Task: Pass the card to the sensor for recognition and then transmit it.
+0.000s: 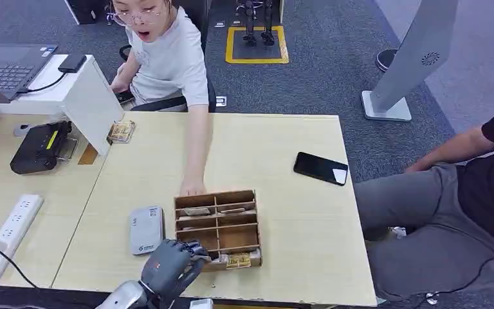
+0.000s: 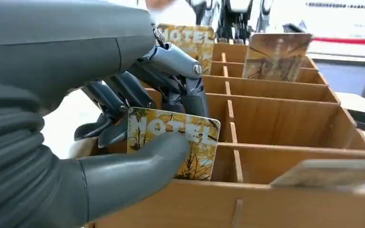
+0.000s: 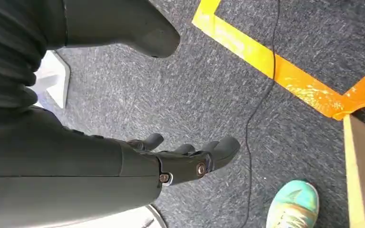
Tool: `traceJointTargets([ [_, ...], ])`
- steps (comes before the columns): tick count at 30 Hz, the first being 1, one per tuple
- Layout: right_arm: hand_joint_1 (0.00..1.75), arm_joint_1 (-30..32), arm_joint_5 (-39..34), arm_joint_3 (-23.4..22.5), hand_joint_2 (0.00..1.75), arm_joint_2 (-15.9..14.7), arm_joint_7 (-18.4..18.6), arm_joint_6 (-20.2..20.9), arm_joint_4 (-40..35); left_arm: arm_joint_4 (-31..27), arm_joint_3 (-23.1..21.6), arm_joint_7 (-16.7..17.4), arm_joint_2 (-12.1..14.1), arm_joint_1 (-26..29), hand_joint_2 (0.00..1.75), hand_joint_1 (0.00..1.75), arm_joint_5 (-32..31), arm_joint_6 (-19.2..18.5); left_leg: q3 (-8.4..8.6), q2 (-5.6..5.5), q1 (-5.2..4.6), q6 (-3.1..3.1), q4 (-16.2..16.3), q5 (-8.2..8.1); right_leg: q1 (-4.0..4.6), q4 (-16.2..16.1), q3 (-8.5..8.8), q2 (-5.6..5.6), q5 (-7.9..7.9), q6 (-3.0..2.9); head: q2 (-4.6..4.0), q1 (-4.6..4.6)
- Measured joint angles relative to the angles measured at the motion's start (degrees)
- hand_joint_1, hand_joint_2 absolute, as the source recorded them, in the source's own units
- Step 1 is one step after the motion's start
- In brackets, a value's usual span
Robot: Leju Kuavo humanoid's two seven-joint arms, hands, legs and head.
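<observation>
Left hand (image 2: 138, 142) pinches a hotel card (image 2: 173, 148) at the wooden organizer's (image 1: 219, 226) near corner; its thin grip looks likely to slip. Right hand (image 3: 190, 159) hangs with fingers loosely spread.

Three views: one high overview, two wrist close-ups.

Head view looks forward and down on the table (image 1: 283, 270). Left wrist view sits close behind the left hand (image 2: 123, 118) at the wooden box (image 2: 285, 114), shared with the head view. Right wrist view faces the carpet (image 3: 209, 80) past the right hand (image 3: 185, 161).
</observation>
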Motion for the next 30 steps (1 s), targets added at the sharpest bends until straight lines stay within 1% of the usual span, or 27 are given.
traceJointTargets([
  [1, 0.0, 0.01, -0.11, 0.04, 1.75, 0.0, -0.13, 0.0, 0.0, -1.22, 0.57, -1.07, 0.61, -0.44, 1.75, 1.75, 3.13, -1.6, 0.0, 0.0, 0.01, 0.0, 0.0, 0.0, 0.01, 0.0, 0.0, 0.0, 0.0, 0.0, 0.0, 0.0],
  [3, 0.0, -0.02, -0.31, 0.11, 1.75, 0.0, -0.22, 0.0, -0.02, -3.74, 2.01, -1.66, 1.74, -1.56, 1.75, 1.75, 6.64, -4.39, 0.0, -0.01, 0.01, 0.0, 0.0, 0.0, 0.01, 0.01, 0.0, -0.01, 0.0, 0.0, 0.0, -0.02],
  [6, 0.0, -0.01, -0.41, 0.13, 1.75, 0.0, -0.44, 0.04, 0.0, -6.34, 3.39, -3.3, 3.02, -2.97, 1.75, 1.75, 8.98, -5.81, 0.0, -0.01, 0.03, -0.02, 0.0, 0.02, 0.06, 0.02, 0.0, 0.0, 0.01, -0.01, 0.0, 0.0],
  [7, 0.0, -0.02, -0.46, 0.18, 1.75, 0.0, -0.65, 0.09, 0.0, -7.66, 3.47, -4.42, 4.04, -3.72, 1.75, 1.75, 10.42, -6.44, -0.01, 0.0, 0.04, -0.01, 0.0, 0.05, 0.08, 0.02, -0.02, 0.0, 0.01, -0.01, 0.0, 0.0],
  [8, 0.0, -0.04, -0.48, 0.22, 1.75, 0.0, -0.92, 0.11, 0.0, -9.18, 3.63, -5.4, 5.42, -4.95, 1.75, 1.75, 12.37, -7.41, -0.02, -0.01, 0.06, -0.01, 0.0, 0.05, 0.09, 0.02, -0.02, 0.0, 0.02, -0.03, 0.0, 0.02],
  [10, 0.0, -0.06, -0.7, 0.26, 1.75, 0.0, -1.16, 0.13, 0.0, -12.75, 5.01, -6.62, 8.92, -8.68, 1.75, 1.75, 17.81, -10.82, -0.03, -0.02, 0.08, -0.05, 0.0, 0.08, 0.09, 0.04, -0.02, -0.01, 0.02, -0.04, 0.0, 0.0],
  [13, 0.0, -0.04, -1.03, 0.28, 1.75, -0.02, -1.4, 0.11, 0.0, -17.87, 9.91, -7.08, 14.83, -14.72, 1.75, 1.75, 26.66, -17.86, -0.02, -0.01, 0.11, -0.16, -0.01, 0.15, 0.16, 0.11, -0.02, -0.02, 0.09, -0.15, 0.0, 0.02],
  [15, 0.0, 0.02, -1.2, 0.28, 1.75, 0.0, -1.4, 0.2, 0.0, -20.34, 14.0, -6.95, 17.45, -17.68, 1.75, 1.75, 30.71, -20.89, -0.01, 0.03, 0.12, -0.16, -0.01, 0.15, 0.19, 0.11, -0.05, 0.02, 0.11, -0.17, 0.0, 0.0],
  [16, 0.0, 0.06, -1.33, 0.28, 1.75, 0.0, -1.4, 0.28, 0.0, -21.2, 15.59, -6.9, 18.27, -18.82, 1.75, 1.75, 31.58, -21.57, -0.01, 0.03, 0.12, -0.16, -0.01, 0.15, 0.19, 0.11, -0.05, 0.02, 0.11, -0.17, 0.0, 0.0],
  [17, 0.0, 0.1, -1.38, 0.28, 1.75, 0.0, -1.4, 0.26, 0.0, -21.92, 16.96, -6.86, 19.45, -19.65, 1.75, 1.75, 31.92, -21.98, -0.01, 0.03, 0.12, -0.16, -0.01, 0.15, 0.19, 0.11, -0.05, 0.02, 0.11, -0.17, 0.0, 0.0],
  [19, 0.0, 0.09, -1.42, 0.28, 1.75, 0.0, -1.38, 0.26, 0.0, -23.19, 19.02, -6.66, 20.57, -20.1, 1.75, 1.75, 32.07, -22.27, -0.01, 0.03, 0.12, -0.16, -0.01, 0.15, 0.19, 0.11, -0.06, 0.02, 0.1, -0.18, 0.0, 0.0],
  [23, 0.0, 0.07, -1.42, 0.31, 1.75, 0.0, -1.18, 0.28, 0.0, -24.59, 20.83, -6.62, 21.64, -20.14, 1.75, 1.75, 31.59, -22.38, -0.04, 0.02, 0.11, -0.16, -0.01, 0.14, 0.18, 0.1, -0.07, 0.01, 0.1, -0.18, 0.0, 0.02],
  [26, 0.0, 0.09, -1.4, 0.35, 1.75, 0.02, -0.9, 0.35, 0.04, -25.15, 21.9, -6.25, 22.05, -20.13, 1.75, 1.75, 29.56, -21.11, -0.04, 0.02, 0.1, -0.15, -0.01, 0.14, 0.18, 0.09, -0.07, 0.01, 0.1, -0.18, 0.0, 0.02],
  [28, 0.0, 0.07, -1.33, 0.52, 1.75, 0.15, -0.57, 0.13, 0.15, -25.31, 22.64, -4.33, 22.12, -20.19, 1.75, 1.75, 26.43, -19.85, -0.02, 0.02, 0.1, -0.15, 0.0, 0.14, 0.18, 0.09, -0.08, 0.01, 0.1, -0.18, 0.0, 0.02],
  [30, 0.0, 0.04, -1.33, 0.96, 1.75, 0.31, -0.35, -0.11, 0.24, -25.17, 22.86, -1.17, 22.01, -20.81, 1.75, 1.75, 20.98, -18.13, -0.03, 0.02, 0.11, -0.16, 0.0, 0.15, 0.18, 0.09, -0.09, 0.01, 0.11, -0.18, 0.0, 0.02],
])
